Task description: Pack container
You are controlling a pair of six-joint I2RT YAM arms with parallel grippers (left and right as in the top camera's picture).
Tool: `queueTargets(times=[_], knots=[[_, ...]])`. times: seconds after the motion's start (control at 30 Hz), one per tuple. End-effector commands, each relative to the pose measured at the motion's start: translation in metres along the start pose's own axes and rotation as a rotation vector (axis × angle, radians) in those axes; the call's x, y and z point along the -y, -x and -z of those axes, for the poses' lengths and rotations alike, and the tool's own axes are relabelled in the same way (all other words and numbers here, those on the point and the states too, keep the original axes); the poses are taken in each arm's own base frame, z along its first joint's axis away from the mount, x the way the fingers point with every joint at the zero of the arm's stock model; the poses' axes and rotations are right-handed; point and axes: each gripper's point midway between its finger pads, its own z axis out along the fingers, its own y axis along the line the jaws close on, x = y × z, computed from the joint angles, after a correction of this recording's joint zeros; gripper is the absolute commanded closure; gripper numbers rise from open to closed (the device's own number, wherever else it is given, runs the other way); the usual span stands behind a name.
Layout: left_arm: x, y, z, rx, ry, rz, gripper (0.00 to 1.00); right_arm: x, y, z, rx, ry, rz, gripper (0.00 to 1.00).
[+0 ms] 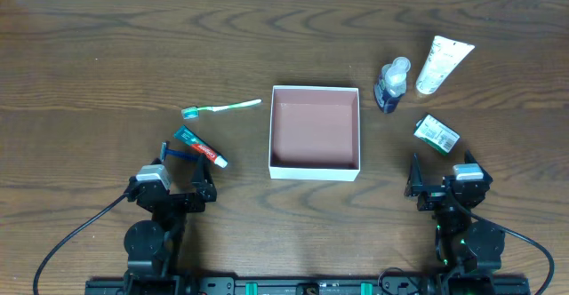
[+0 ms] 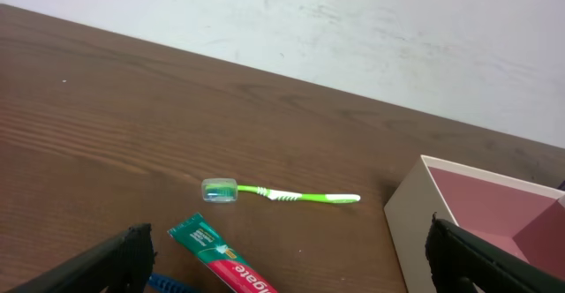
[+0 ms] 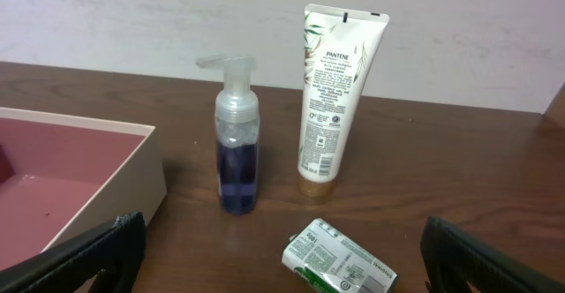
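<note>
Packing not yet begun: the container (image 1: 315,169) sits empty at mid-table between the arms, and the left gripper (image 1: 182,178) and right gripper (image 1: 443,181), both spread wide and holding nothing, should each straddle its nearest item, the toothpaste (image 1: 199,147) or the green packet (image 1: 436,133), across its narrow side.

Probably robotics lab: cabled arm rig (image 1: 156,215), wooden table (image 1: 89,64), plain white wall (image 2: 397,37).

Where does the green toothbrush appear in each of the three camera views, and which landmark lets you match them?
Overhead: toothbrush left of centre, lying flat, left of the white box.
Left wrist: toothbrush mid-frame, white box at lower right.
Right wrist: not in it.
Shared landmark: the white box, seen in all three; lower left in the right wrist view.
</note>
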Motion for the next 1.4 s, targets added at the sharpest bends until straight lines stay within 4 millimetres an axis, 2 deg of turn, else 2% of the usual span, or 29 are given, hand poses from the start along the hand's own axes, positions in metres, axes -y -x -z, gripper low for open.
queueTargets(times=[0.0, 1.0, 1.23, 1.3, 1.37], knots=[[-0.004, -0.015, -0.003, -0.035, 0.004, -0.016, 0.02, 0.004, -0.002, 0.0, 0.002, -0.021, 0.011, 0.01], [-0.004, -0.015, -0.003, -0.035, 0.004, -0.016, 0.02, 0.004, -0.002, 0.0, 0.003, -0.02, 0.011, 0.01], [-0.004, -0.015, -0.003, -0.035, 0.004, -0.016, 0.02, 0.0, -0.001, 0.0, 0.004, 0.003, -0.044, 0.01], [-0.004, -0.015, -0.003, -0.035, 0.004, -0.016, 0.02, -0.006, -0.001, 0.0, 0.005, 0.04, -0.095, 0.01], [-0.004, -0.015, -0.003, -0.035, 0.004, -0.016, 0.02, -0.022, 0.002, 0.002, 0.01, 0.132, -0.096, 0.01]])
